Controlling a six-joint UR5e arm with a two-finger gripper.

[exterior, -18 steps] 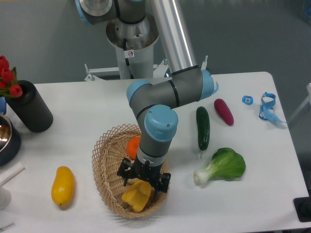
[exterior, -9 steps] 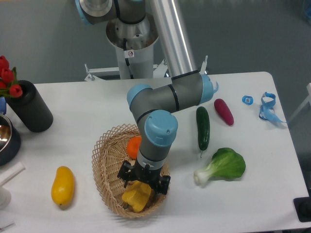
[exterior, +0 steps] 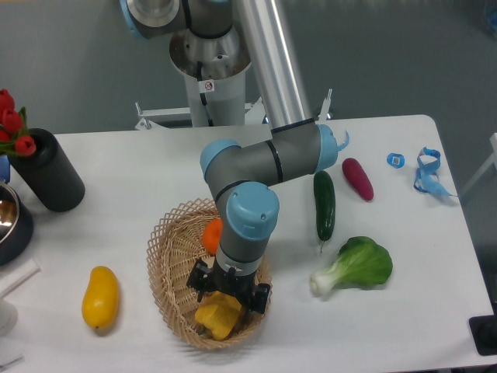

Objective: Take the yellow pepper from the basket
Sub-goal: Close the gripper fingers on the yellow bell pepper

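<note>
Claw [exterior: 227,297] set down over yellow pepper [exterior: 217,317] in basket [exterior: 167,256].
Fingers seen either side of pepper's top, open, not closed on it. Pepper lies directly under claw, at basket's near end; orange item [exterior: 211,235] sits just behind, w/ arm approaching from above to clear the rim.

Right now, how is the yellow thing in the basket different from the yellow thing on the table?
The yellow pepper is lumpy and blocky; the yellow oval fruit is smooth and long. The pepper sits inside the basket; the fruit lies on the white table, left of it. The claw is right over the pepper; nothing is near the fruit. Both are shiny yellow.
</note>
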